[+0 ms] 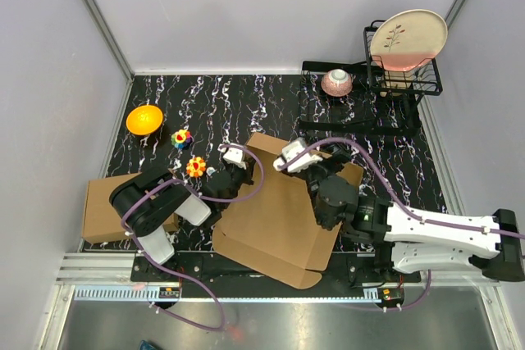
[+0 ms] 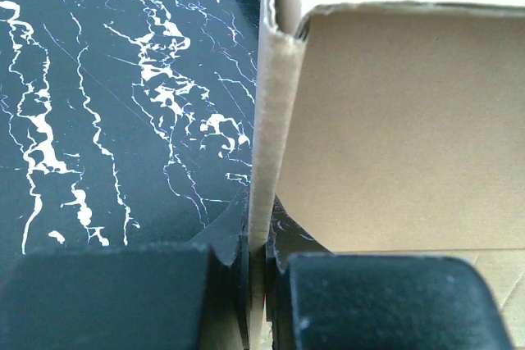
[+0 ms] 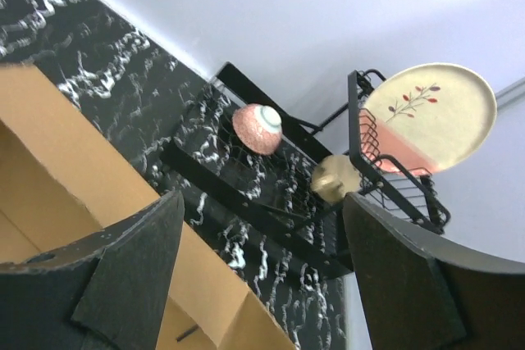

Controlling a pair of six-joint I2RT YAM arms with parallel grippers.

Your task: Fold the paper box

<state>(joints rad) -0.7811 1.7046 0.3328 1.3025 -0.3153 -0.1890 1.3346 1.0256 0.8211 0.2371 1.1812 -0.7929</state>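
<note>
The paper box [image 1: 279,215] is a brown cardboard mailer lying partly opened in the middle of the table. My left gripper [image 1: 238,172] is at its left edge. In the left wrist view, the gripper [image 2: 261,243] is shut on an upright side wall [image 2: 269,145] of the box, with the box's inside panel [image 2: 402,129] to the right. My right gripper [image 1: 321,163] is over the box's far right corner. In the right wrist view it [image 3: 262,227] is open and empty, tilted upward, with the box's flaps [image 3: 74,161] below its left finger.
A second plain carton [image 1: 102,206] lies at the left edge. An orange bowl [image 1: 144,119] and two colourful toys [image 1: 181,138] [image 1: 195,166] lie far left. A black rack [image 1: 361,100] at the far right holds a pink bowl [image 1: 337,82] and a plate [image 1: 408,38].
</note>
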